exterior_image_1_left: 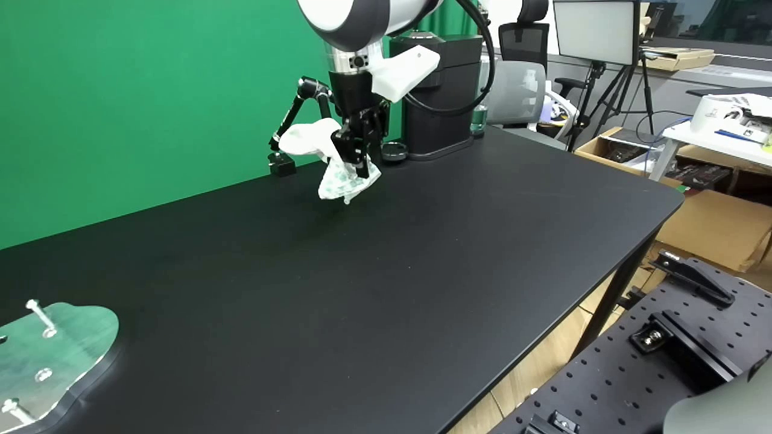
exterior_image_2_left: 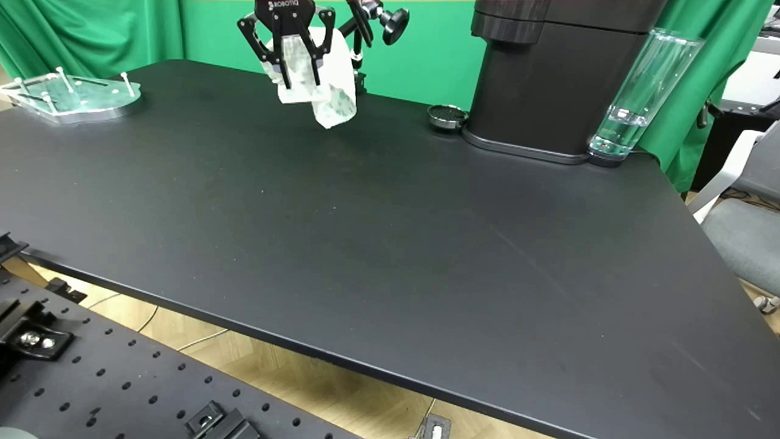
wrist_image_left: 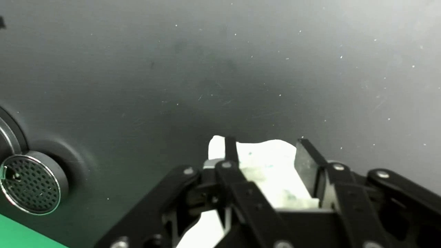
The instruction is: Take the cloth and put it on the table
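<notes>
Claw foremost, cloth behind partly hidden.

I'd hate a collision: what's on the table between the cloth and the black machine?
A round perforated tray stands between the cloth and the black machine in both exterior views.

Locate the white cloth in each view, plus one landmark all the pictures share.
In an exterior view: cloth, upper half, a little left of centre.
In an exterior view: cloth, near the top, left of centre.
Wrist view: cloth, lower half, mostly right of centre, in the gripper.
Shared landmark: round perforated tray, lower left in the wrist view, right of the cloth in both exterior views.
</notes>
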